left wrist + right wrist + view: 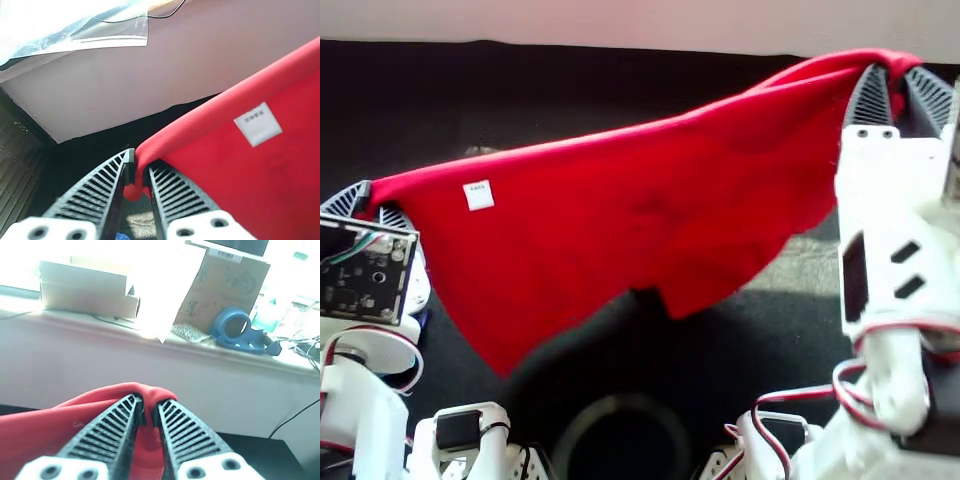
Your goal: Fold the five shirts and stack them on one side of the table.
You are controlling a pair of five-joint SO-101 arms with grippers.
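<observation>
Over the dark table (520, 90) the red shirt (650, 210) hangs in the air, pulled wide between 2 arms, likely so it can be laid flat to fold. The left gripper (137, 156) pinches 1 end, and the right gripper (148, 405) pinches the other, higher up. A small white tag (258, 123) sits near the left end. The shirt hides the table under it; what lies there I cannot tell.

A pale wall (150, 370) rises behind the black table (520, 90), under a sunlit sill (210, 346) holding cardboard boxes (225, 285).
</observation>
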